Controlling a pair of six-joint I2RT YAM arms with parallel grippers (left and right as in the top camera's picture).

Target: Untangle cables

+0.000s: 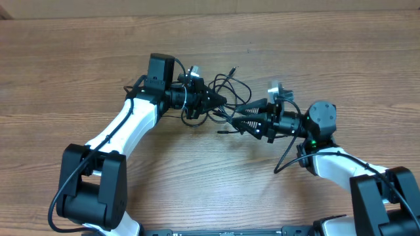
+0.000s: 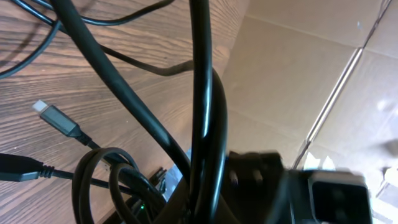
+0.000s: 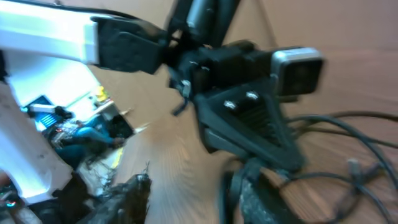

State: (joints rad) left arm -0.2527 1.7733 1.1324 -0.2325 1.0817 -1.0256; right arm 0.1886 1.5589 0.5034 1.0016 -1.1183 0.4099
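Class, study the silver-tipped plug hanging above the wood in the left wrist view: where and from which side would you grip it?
I'd grip the plug by its grey body, behind the silver tip, from above, across its width: it hangs in the air above the table, apart from the looped cables.

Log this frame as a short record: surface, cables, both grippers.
surface: wooden table
cables: thin black cords, tangled in loops mid-table, between the two grippers
plug: silver-tipped, hanging loose above the wood
left gripper: shut, inside the tangle; a grip on a cord is not confirmed
right gripper: jaws apart, at the tangle's edge
task state: not untangled yet
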